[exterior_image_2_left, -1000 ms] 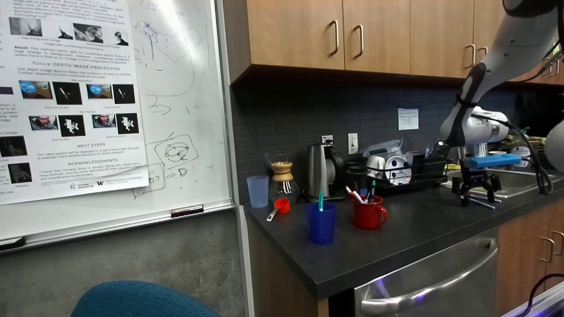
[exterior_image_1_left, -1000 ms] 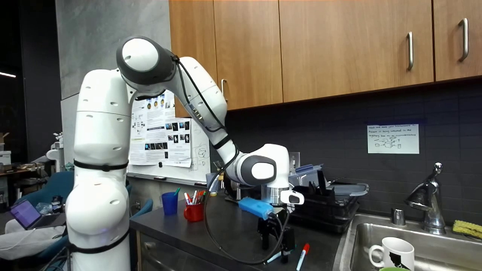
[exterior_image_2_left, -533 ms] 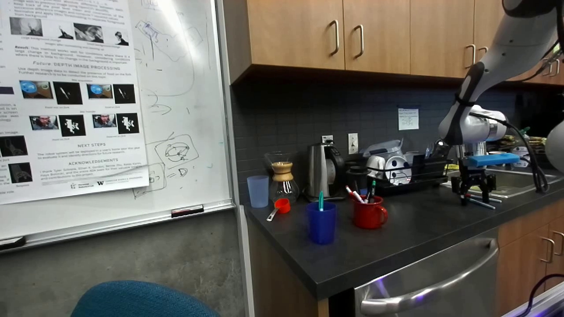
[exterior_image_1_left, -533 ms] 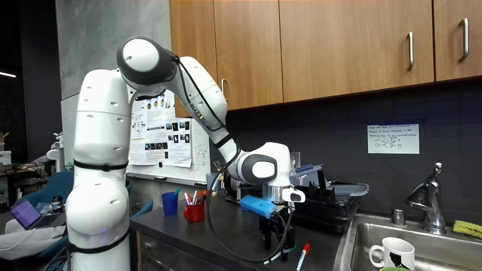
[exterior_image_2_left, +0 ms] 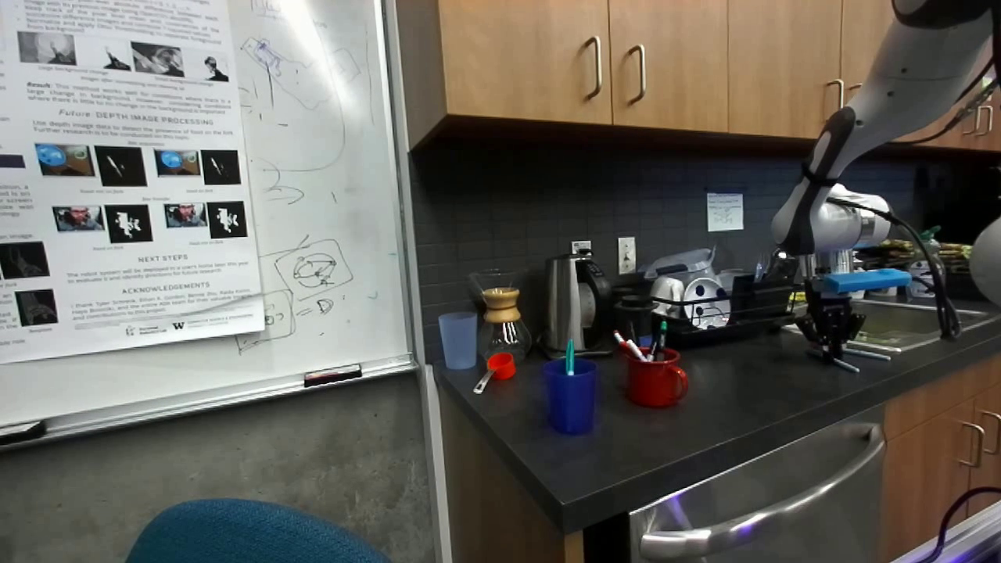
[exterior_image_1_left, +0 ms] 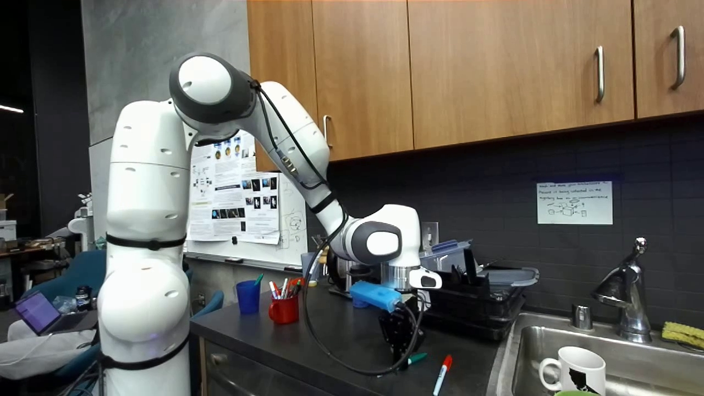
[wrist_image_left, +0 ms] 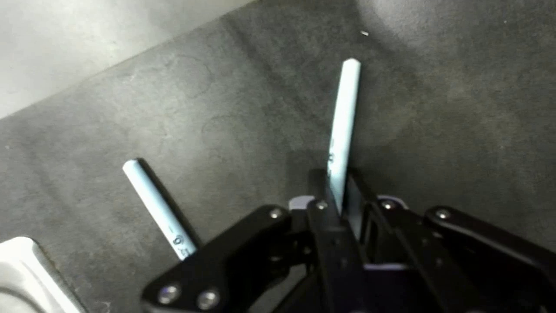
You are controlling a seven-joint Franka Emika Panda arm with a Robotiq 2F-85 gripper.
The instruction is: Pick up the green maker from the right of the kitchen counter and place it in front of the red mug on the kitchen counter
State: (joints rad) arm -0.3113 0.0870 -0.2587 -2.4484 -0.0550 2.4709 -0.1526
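Now the hand (wrist_image_left: pixel 339 189) has clamped the green marker (wrist_image_left: pixel 343 130).

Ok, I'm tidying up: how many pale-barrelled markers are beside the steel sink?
2: a green-capped marker in the black claw, and a red-capped marker lying on the dark countertop nearer the sink. The claw could hide another.

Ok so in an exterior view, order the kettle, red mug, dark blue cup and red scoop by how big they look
Kettle, largest.
Red mug and dark blue cup: too alike to rank.
Red scoop, smallest.
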